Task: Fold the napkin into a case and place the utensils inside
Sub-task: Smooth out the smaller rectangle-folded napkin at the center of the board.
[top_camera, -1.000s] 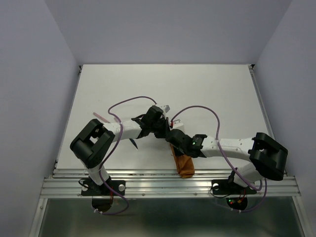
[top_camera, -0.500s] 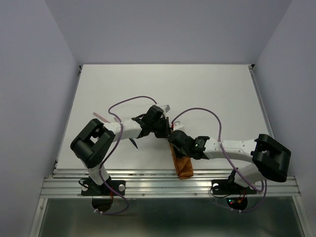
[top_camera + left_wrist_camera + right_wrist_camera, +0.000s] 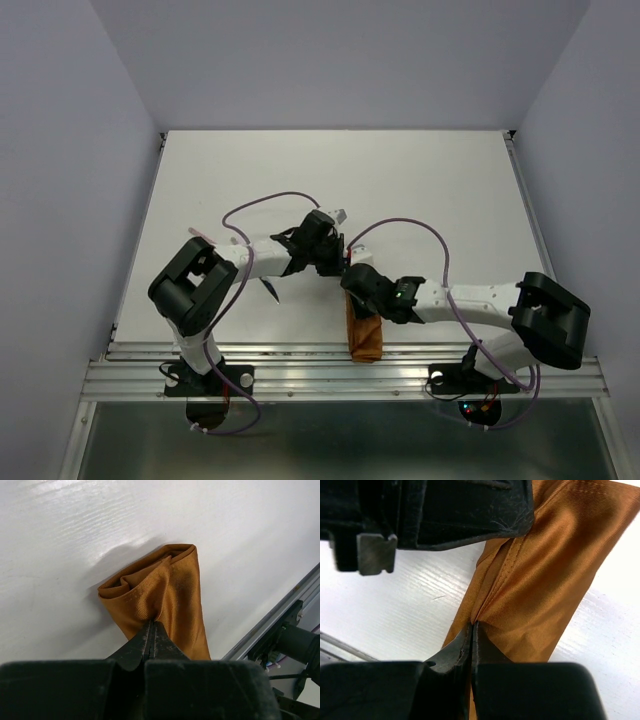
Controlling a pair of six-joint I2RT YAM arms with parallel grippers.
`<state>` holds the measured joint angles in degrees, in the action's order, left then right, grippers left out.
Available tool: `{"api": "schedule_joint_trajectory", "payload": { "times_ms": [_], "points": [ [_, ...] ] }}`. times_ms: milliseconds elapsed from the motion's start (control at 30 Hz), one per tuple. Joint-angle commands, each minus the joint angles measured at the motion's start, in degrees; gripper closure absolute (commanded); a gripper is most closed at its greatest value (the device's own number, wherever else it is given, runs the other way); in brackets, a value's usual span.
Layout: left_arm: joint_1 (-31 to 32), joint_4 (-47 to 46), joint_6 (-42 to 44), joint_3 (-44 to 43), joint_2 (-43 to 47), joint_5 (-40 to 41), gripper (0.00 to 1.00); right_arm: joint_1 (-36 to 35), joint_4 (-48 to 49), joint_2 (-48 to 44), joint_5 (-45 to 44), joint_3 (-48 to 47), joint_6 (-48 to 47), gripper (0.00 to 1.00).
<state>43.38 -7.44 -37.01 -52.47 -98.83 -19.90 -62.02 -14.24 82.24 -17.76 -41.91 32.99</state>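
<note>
Top external view: the rust-orange napkin (image 3: 363, 338), already folded into a narrow strip, is lying at the near edge of the white counter (image 3: 420, 180), its far end reaching in under both tools. The left tool (image 3: 152, 625) and the right tool (image 3: 471, 627) are each clamping fully shut on a pinch of cloth at the strip's open mouth, apparently holding the pocket apart. A dark-tipped utensil (image 3: 272, 291) is lying on the counter beneath the left arm (image 3: 255, 262), so the folding is looking largely done while the loading seems not yet begun.
</note>
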Motion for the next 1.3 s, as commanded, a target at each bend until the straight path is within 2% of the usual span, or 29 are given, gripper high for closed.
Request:
{"api": "schedule_joint_trajectory", "payload": {
  "times_ms": [0, 333, 733, 800, 833, 867, 967, 1100, 1200, 1267],
  "points": [
    [-1.1, -0.6, -1.0, -3.3, -0.6, 1.0, 1.0, -0.6, 3.9, 2.3, -3.2, -2.6, -0.9, 0.99],
    [-5.8, -1.6, -2.3, -3.4, -1.2, 0.7, 1.0, 1.4, 6.9, 7.8, -4.0, -7.0, -5.6, 0.99],
    [-7.6, -1.8, -3.1, -1.7, -0.4, 1.6, 1.0, 1.9, 8.7, 12.6, -1.9, -12.7, -8.4, 0.99],
    [-7.7, -1.5, -3.2, -1.7, -0.3, 1.7, 1.0, 1.9, 8.9, 13.3, -1.6, -13.3, -8.1, 0.93],
    [-7.7, -1.3, -3.2, -1.8, -0.3, 1.6, 1.0, 1.9, 9.1, 13.4, -1.6, -13.4, -8.0, 0.85],
    [-7.7, -1.0, -3.2, -1.8, -0.3, 1.7, 1.0, 1.9, 9.1, 13.4, -1.7, -13.4, -7.9, 0.85],
    [-7.7, -0.2, -2.9, -2.1, 0.1, 2.1, 0.84, 1.9, 9.1, 12.5, -1.5, -13.3, -7.2, 0.69],
    [-7.7, 1.8, -1.7, -2.7, 1.4, 3.8, 0.64, 2.4, 9.1, 9.5, -1.1, -12.4, -5.9, 0.62],
    [-7.7, 4.0, -0.3, -3.4, 2.8, 5.1, 0.58, 3.6, 9.1, 7.3, -0.7, -11.4, -5.0, 0.58],
    [-7.8, 5.5, 0.5, -3.6, 3.9, 6.1, 0.48, 4.2, 9.0, 4.9, 0.0, -10.3, -3.9, 0.56]
  ]
}}
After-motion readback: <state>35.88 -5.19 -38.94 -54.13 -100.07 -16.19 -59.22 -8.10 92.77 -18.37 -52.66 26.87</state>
